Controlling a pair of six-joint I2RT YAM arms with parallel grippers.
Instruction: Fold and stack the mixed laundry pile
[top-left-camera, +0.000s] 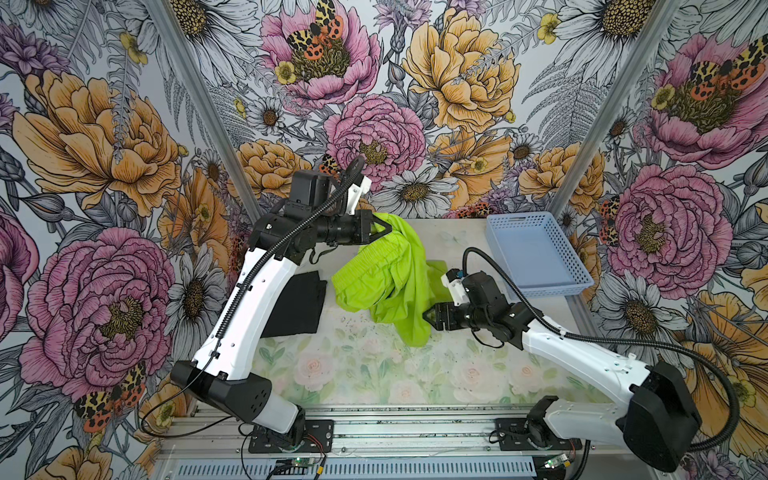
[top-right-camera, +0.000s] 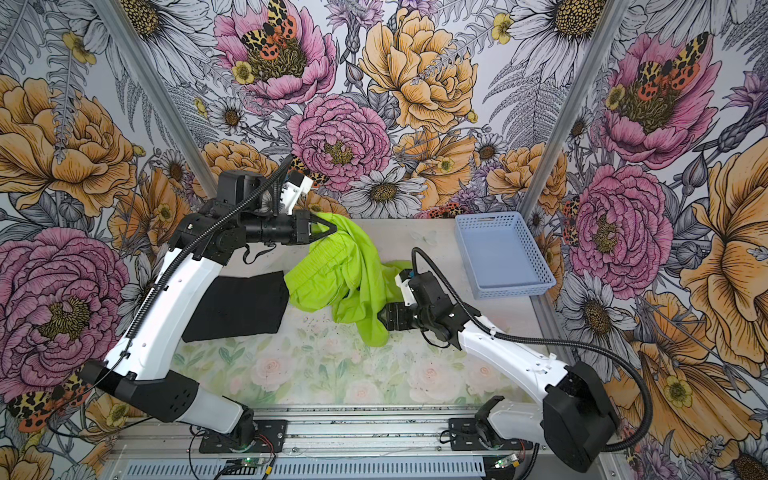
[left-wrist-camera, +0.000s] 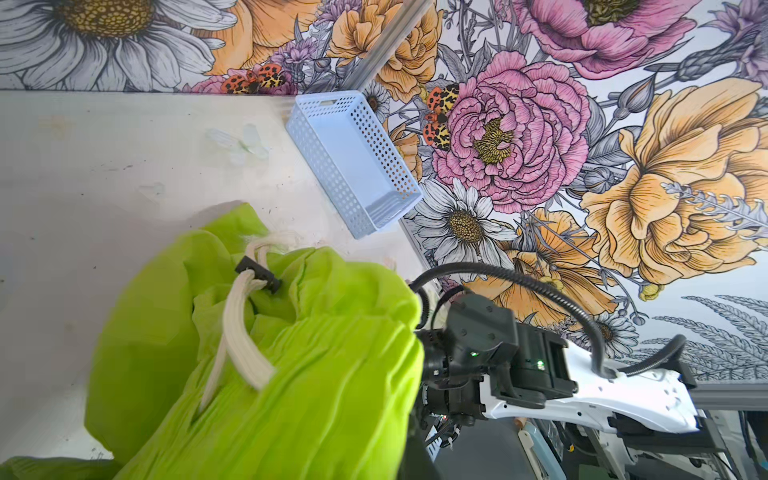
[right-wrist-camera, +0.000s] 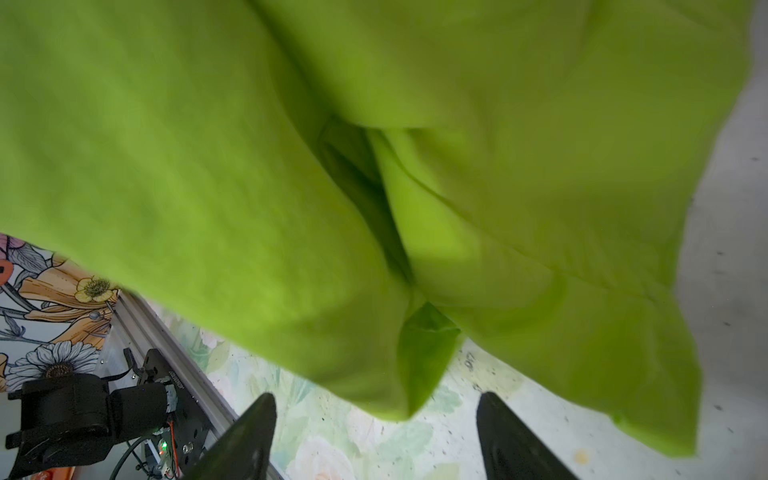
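Over on the left, the black T-shirt lies folded flat on the counter. It is a matte dark slab with squared edges. The white shell of the left arm crosses in front and cuts off its left side in both top views, and I can't make out a label or neckline.

Just above, the left end effector is pinched tight on the lime-green shorts, holding the gathered waistband end up in the air. Its tips are wrapped in cloth, so only a black outline shows. Ribbed, crinkled elastic sits at the top, with thin smooth fabric below, bunched and twisted. The lowest fold reaches the counter near the middle, though I can't tell whether it rests there or only brushes it.

In the left wrist view, a thick off-white drawstring loops through a small black piece too blurred to identify.

Moving right, the right end effector sits low, just beside the hanging leg, with its tips masked by green from above. The right wrist view settles it: the two dark fingers are spread wide with nothing between them. A soft, blurred corner of hem dangles just ahead.

At the far right back corner stands the light-blue basket, a rectangle of perforated plastic.
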